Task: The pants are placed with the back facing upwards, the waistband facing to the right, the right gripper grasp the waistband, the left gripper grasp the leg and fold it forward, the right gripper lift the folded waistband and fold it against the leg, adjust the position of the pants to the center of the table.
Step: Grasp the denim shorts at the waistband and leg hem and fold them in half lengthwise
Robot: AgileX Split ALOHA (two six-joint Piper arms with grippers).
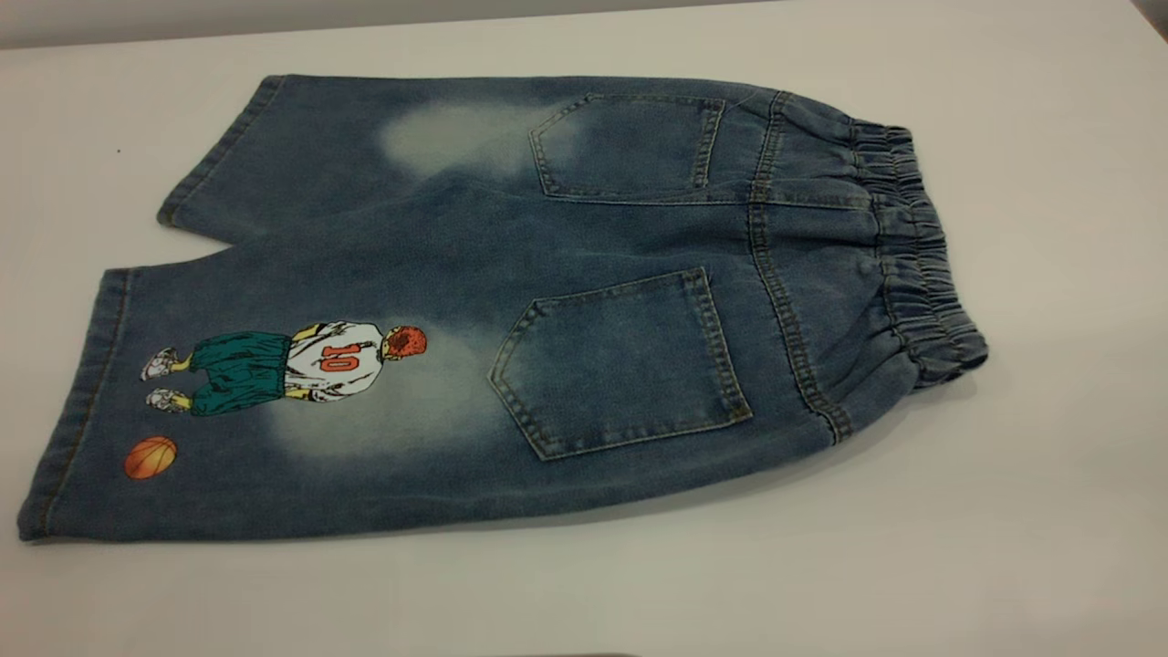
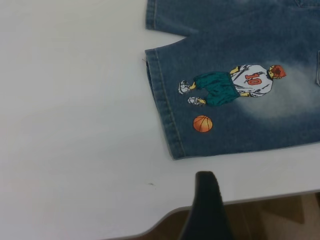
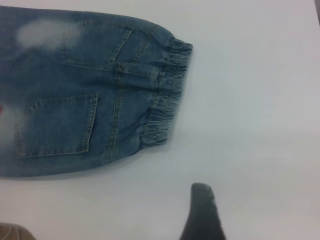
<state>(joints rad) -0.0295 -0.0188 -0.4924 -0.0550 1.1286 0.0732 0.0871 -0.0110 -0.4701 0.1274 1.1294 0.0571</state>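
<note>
DENIM PANTS, KNEE-LENGTH: HANDLING ENTRY

Pants (image 1: 584, 274): spread flat, back up, across the middle of the exterior frame on the table (image 1: 1049, 511); nothing folded yet

Waistband (image 1: 912, 255): right side of the frame, gathered elastic; likely thick and springy, a firm place to pinch at its edge

Leg (image 1: 228, 411): lower left of the frame, printed with player and ball; hem (image 1: 68, 420) stitched double, probably the surest hold there

Cloth: judged soft, limp, fairly heavy, not slippery, not fragile; apt to sag between two holds

Left gripper (image 2: 206, 210): off the cloth, one dark finger showing near the hem; spread cannot be told

Right gripper (image 3: 202, 212): likewise clear of the waistband; spread cannot be told
</note>
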